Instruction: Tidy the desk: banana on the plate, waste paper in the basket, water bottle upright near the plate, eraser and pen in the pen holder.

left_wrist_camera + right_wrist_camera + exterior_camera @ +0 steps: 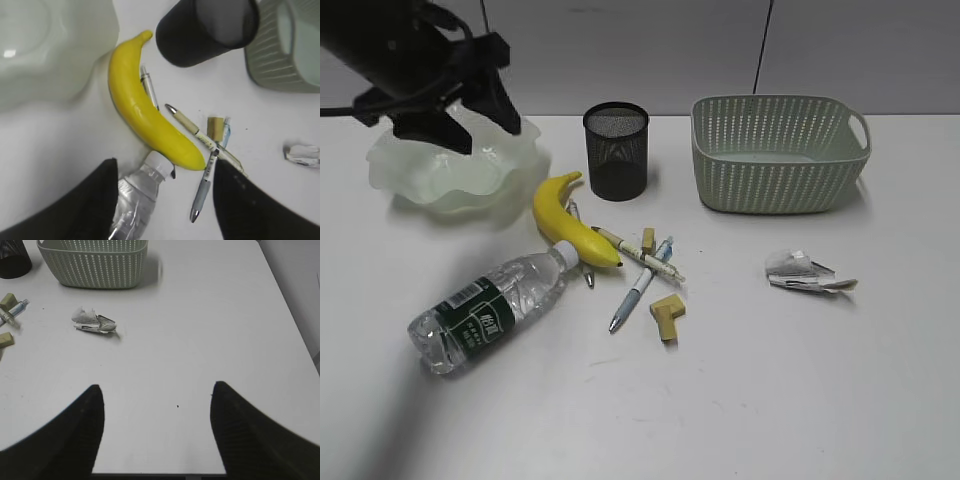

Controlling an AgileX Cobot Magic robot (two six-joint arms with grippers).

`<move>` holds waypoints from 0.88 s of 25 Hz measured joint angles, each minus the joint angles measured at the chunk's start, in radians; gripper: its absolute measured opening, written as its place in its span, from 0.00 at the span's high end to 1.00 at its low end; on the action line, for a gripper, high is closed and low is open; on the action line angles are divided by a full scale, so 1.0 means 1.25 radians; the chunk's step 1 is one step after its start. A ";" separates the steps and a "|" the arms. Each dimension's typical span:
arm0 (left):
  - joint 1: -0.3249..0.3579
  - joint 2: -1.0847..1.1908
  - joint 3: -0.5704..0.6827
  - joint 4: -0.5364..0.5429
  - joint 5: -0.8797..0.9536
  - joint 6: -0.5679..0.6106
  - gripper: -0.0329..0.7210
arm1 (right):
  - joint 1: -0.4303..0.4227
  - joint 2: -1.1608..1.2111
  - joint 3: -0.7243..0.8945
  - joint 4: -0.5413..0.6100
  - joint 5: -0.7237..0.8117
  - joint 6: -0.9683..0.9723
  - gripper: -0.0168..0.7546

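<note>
Nothing tidied yet on the desk (800, 400). Banana (570, 224) lying flat toward the back-left part of the top, just right of the plate (460, 170), stem toward the back edge, dark tip resting by the white cap of the water bottle (490, 312) and across a pen (640, 285). Smooth, waxy, curved skin; probably light, firm yet bruisable, so best taken across the thick middle with gentle pressure. Left gripper (162, 200) hanging above that pile, fingers spread wide, holding nothing. Bottle on its side, clear ribbed plastic, likely to roll and slippery under pads. Plate glassy, ruffled, fragile-looking. Eraser (667, 315) blocky, tan, grippy. Waste paper (805, 272) crumpled, feather-light, right of centre in front of the basket (780, 150) of perforated plastic. Pen holder (616, 150) stiff black mesh at the back centre. Right gripper (157, 440) over bare top by the right edge, fingers apart, empty.
</note>
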State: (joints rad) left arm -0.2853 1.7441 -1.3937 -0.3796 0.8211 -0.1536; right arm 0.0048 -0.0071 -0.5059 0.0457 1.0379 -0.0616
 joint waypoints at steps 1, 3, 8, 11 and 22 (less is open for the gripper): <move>0.000 0.039 -0.022 -0.002 0.012 -0.012 0.32 | 0.000 0.000 0.000 0.000 0.000 0.000 0.30; -0.002 0.113 -0.071 -0.011 0.035 -0.025 0.28 | 0.000 0.000 0.000 0.000 0.000 0.000 0.30; -0.021 0.259 -0.195 -0.023 0.075 -0.046 0.27 | 0.000 0.000 0.000 0.000 0.000 0.000 0.30; -0.026 0.328 -0.269 -0.020 0.130 -0.074 0.27 | 0.000 0.000 0.000 0.000 0.000 0.000 0.30; -0.044 0.471 -0.401 0.037 0.223 -0.138 0.27 | 0.000 0.000 0.000 0.000 0.000 0.000 0.30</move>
State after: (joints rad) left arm -0.3407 2.3327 -1.8945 -0.3335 1.0998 -0.3255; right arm 0.0048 -0.0071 -0.5059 0.0457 1.0379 -0.0616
